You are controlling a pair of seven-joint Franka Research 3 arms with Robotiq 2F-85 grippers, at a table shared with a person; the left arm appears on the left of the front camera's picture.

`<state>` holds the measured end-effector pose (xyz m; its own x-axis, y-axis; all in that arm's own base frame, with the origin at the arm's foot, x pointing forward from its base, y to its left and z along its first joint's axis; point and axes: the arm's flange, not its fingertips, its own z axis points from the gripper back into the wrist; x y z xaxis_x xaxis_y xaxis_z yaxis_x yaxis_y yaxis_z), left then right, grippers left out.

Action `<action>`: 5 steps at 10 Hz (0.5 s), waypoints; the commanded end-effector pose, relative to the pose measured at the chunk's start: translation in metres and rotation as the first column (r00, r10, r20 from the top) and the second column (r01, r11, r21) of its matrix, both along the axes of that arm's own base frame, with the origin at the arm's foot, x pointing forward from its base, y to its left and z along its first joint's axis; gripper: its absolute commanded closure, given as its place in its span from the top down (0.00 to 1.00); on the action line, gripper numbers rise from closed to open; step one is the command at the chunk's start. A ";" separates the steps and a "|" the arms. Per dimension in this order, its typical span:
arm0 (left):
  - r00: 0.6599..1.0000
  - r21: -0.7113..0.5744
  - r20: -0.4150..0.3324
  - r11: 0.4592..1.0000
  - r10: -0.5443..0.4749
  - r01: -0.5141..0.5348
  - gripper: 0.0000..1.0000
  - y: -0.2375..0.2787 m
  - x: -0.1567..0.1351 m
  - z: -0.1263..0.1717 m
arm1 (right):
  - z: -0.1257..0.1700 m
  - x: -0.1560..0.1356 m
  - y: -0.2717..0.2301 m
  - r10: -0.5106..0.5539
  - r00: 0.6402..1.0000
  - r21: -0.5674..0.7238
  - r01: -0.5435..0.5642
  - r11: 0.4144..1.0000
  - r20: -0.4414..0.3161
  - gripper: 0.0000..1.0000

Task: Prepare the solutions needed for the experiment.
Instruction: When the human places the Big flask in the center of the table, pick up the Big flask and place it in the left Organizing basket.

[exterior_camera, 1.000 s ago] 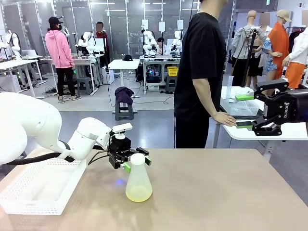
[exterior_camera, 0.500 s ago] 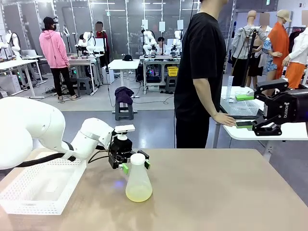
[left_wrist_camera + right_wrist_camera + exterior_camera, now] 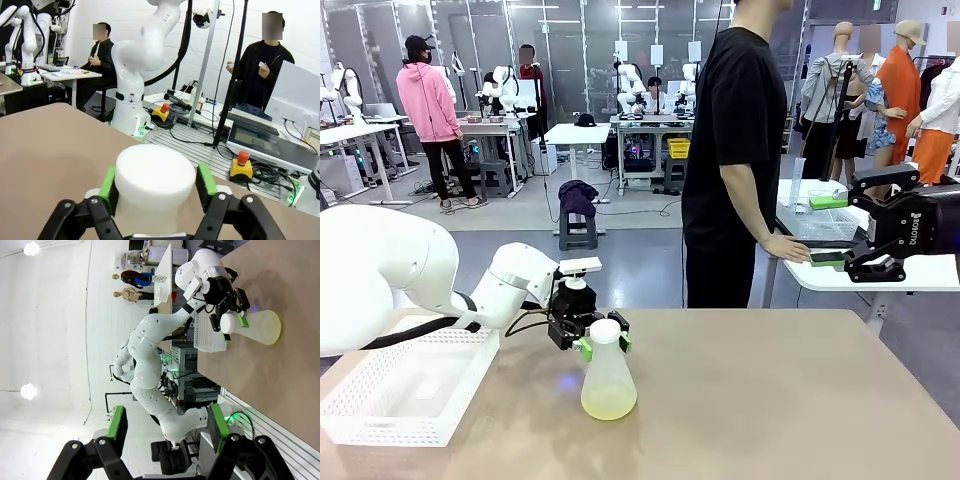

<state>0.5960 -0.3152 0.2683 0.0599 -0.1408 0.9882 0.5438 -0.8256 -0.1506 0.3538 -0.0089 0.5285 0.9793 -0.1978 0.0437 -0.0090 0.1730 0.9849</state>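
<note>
Left gripper (image 3: 603,343): jaws narrowed onto stopper (image 3: 606,331) since earlier; contact unclear. Flask (image 3: 608,381): upright, table's (image 3: 770,400) left-centre, stoppered, nothing poured. Right gripper (image 3: 830,230): open, empty, raised.

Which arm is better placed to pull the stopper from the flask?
Left. The left gripper has its fingers beside the white stopper of the flask; the right gripper is far away.

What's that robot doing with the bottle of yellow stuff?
The left gripper sits around the white stopper of a flask of pale yellow liquid standing on the table, pads beside the stopper. The right gripper hangs open in the air, holding nothing. A person stands at the far side, not touching the flask.
</note>
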 end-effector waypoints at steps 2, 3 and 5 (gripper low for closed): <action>0.999 0.006 -0.016 1.000 -0.030 0.031 0.52 -0.003 0.007 -0.003 | 0.001 0.000 0.001 0.001 1.000 0.013 -0.001 1.000 0.008 0.81; 0.999 0.012 -0.018 0.999 -0.031 0.031 0.52 -0.004 0.009 -0.004 | 0.001 0.000 0.001 0.001 1.000 0.013 -0.001 1.000 0.008 0.81; 0.999 0.013 -0.027 0.999 -0.031 0.031 0.39 -0.004 0.011 -0.004 | 0.001 0.000 0.001 0.001 1.000 0.013 -0.001 1.000 0.008 0.81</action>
<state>0.5987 -0.3194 0.2668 0.0586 -0.1319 0.9895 0.5415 -0.8285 -0.1425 0.3538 -0.0089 0.5285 0.9793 -0.1978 0.0437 -0.0090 0.1730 0.9849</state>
